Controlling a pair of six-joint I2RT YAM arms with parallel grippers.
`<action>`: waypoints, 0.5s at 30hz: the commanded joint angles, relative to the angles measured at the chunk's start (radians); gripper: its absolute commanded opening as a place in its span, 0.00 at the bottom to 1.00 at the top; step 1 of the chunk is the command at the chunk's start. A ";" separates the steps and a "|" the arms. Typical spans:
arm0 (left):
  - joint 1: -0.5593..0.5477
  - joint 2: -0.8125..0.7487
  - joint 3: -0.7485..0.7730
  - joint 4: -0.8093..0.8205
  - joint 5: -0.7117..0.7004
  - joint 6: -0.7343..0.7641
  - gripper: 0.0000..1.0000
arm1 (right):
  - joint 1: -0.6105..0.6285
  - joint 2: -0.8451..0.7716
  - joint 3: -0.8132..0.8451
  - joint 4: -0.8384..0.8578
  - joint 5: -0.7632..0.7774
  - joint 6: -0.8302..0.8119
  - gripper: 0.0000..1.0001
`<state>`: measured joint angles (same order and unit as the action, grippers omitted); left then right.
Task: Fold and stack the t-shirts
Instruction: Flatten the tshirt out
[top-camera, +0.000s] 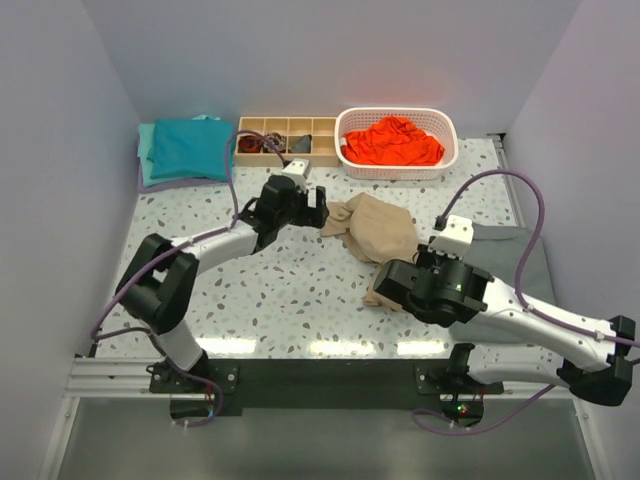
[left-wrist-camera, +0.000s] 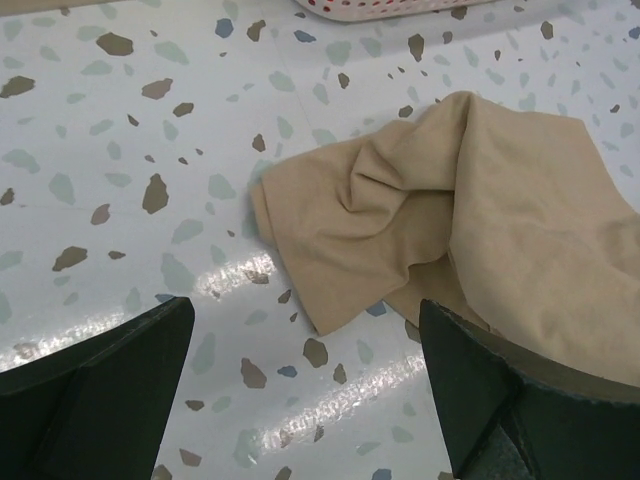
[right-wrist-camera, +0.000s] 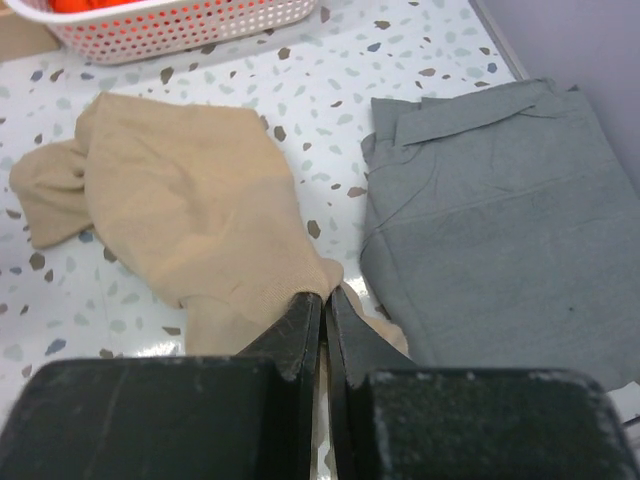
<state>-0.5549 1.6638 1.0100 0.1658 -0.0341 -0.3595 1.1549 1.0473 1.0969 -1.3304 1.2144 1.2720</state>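
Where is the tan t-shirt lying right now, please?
In the top view the tan t-shirt lies crumpled mid-table, in front of the white basket, between the open left gripper and the grey cloth; the right gripper pinches its near edge.

The crumpled tan t-shirt (top-camera: 375, 230) takes up the middle of the worktop (top-camera: 280, 300). Left of it the bare surface runs wide to the wall, apart from the left claw (left-wrist-camera: 305, 320), which stands spread just beside its edge. Right of it lies the grey cloth (right-wrist-camera: 490, 200), with only a narrow bare strip between. Behind it the white basket (top-camera: 400, 112) and wooden tray (top-camera: 240, 145) line the back, past a bare band. The right claw (right-wrist-camera: 326, 310), pinched on its near corner, blocks that side.
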 joint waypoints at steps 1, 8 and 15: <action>-0.025 0.115 0.088 0.074 0.057 0.019 1.00 | -0.037 0.016 -0.002 -0.334 0.135 0.159 0.00; -0.059 0.274 0.151 0.116 0.054 0.022 1.00 | -0.040 0.043 0.012 -0.190 0.134 -0.003 0.00; -0.062 0.313 0.134 0.149 0.054 0.008 0.72 | -0.066 -0.032 -0.041 -0.013 0.102 -0.184 0.00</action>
<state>-0.6167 1.9720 1.1259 0.2256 0.0124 -0.3561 1.1088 1.0657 1.0775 -1.3460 1.2602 1.1786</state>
